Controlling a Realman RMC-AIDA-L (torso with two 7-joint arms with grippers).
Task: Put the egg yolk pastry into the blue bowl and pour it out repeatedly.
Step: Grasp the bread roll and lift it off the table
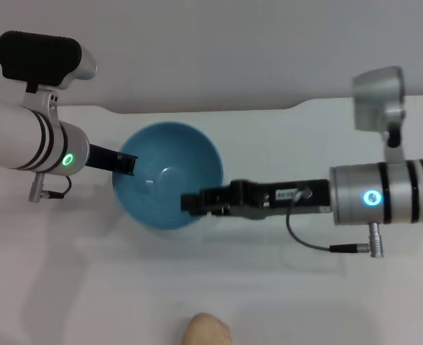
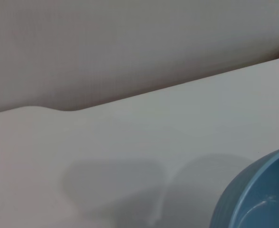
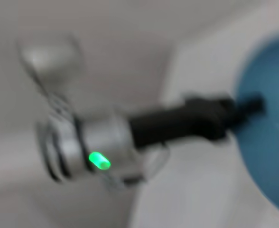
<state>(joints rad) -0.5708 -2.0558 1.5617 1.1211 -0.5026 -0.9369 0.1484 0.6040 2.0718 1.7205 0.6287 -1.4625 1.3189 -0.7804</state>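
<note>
On table: one blue bowl (image 1: 170, 175), one egg yolk pastry (image 1: 206, 330), apart.

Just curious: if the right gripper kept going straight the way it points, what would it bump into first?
Probably the blue bowl: the right gripper points leftward at its near rim. It may already touch; depth is unclear.

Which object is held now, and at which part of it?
The left gripper holds the blue bowl by its rim. The right gripper holds nothing visible.
</note>
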